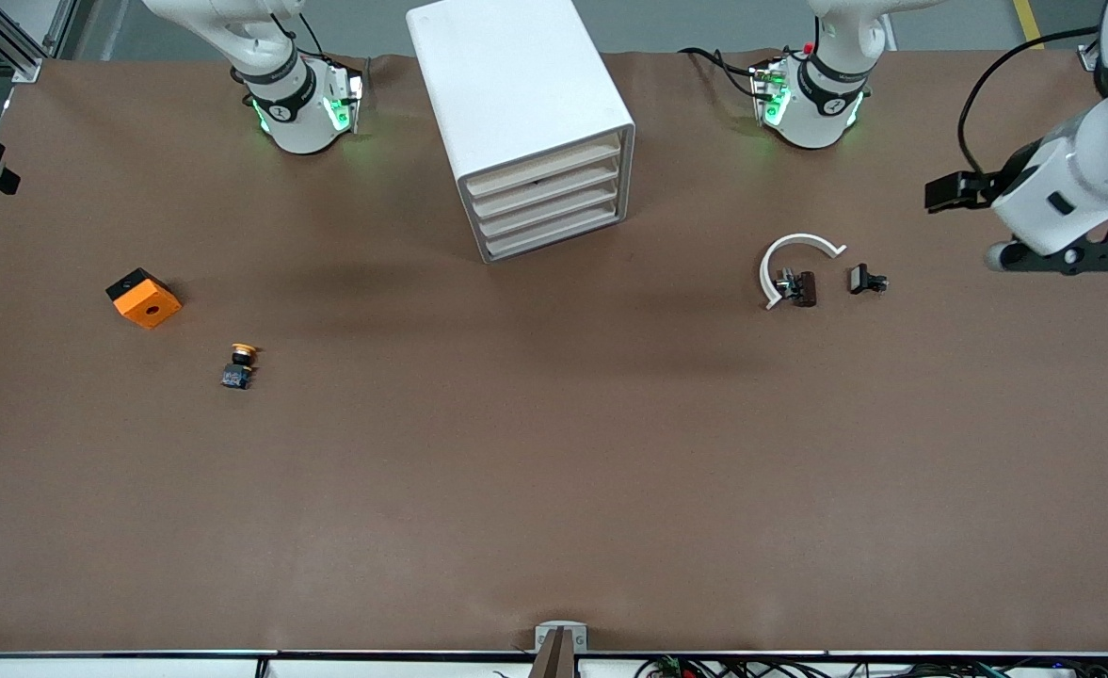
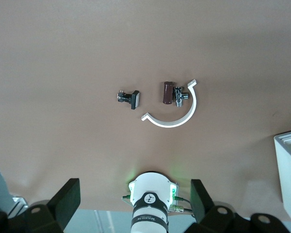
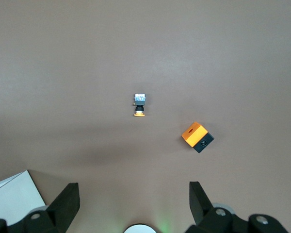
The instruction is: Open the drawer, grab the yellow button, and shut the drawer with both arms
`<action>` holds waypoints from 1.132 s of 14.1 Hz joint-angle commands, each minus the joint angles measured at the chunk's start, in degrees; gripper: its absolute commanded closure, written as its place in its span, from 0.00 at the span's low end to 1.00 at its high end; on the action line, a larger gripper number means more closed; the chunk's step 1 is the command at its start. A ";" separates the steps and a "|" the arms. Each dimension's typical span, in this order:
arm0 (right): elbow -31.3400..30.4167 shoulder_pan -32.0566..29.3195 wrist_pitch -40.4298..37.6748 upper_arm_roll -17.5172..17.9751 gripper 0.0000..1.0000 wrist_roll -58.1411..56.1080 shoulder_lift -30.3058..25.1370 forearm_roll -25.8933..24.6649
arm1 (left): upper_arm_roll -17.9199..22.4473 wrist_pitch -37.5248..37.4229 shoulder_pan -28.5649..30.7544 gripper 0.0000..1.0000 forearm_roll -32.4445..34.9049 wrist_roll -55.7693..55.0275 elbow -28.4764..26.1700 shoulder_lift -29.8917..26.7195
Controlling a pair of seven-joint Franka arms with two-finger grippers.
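Observation:
The white cabinet (image 1: pixel 516 75) stands between the two arm bases, and all four cream-fronted drawers (image 1: pixel 549 202) are shut. The button (image 1: pixel 241 365) lies on its side on the bare table toward the right arm's end; it also shows in the right wrist view (image 3: pixel 139 106). My right gripper (image 3: pixel 133 200) is open and empty, high over the table above the button and the orange block. My left gripper (image 2: pixel 134 196) is open and empty, high over the left arm's end of the table. The left arm (image 1: pixel 1062 188) shows at the edge of the front view.
An orange square block (image 1: pixel 144 298) with a hole lies beside the button, farther from the front camera. A white curved strip (image 1: pixel 794 259) with a brown part (image 1: pixel 803 288) and a small black part (image 1: pixel 866 280) lie toward the left arm's end. Both arm bases (image 1: pixel 299 108) stand beside the cabinet.

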 commanded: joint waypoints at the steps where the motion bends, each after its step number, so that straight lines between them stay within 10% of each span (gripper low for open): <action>1: -4.79 0.21 2.49 -0.04 0.00 1.43 -3.73 1.07 | 7.80 7.47 -6.20 0.00 -2.46 0.85 -11.72 -10.17; 6: -8.50 0.03 4.61 -0.13 0.00 0.90 -6.47 1.79 | 7.64 16.72 -5.76 0.00 -2.29 1.55 -20.46 -19.42; 16: -7.27 0.03 3.38 -0.48 0.00 0.64 -6.20 1.61 | 7.90 15.95 -5.59 0.00 -2.37 1.91 -10.35 -14.59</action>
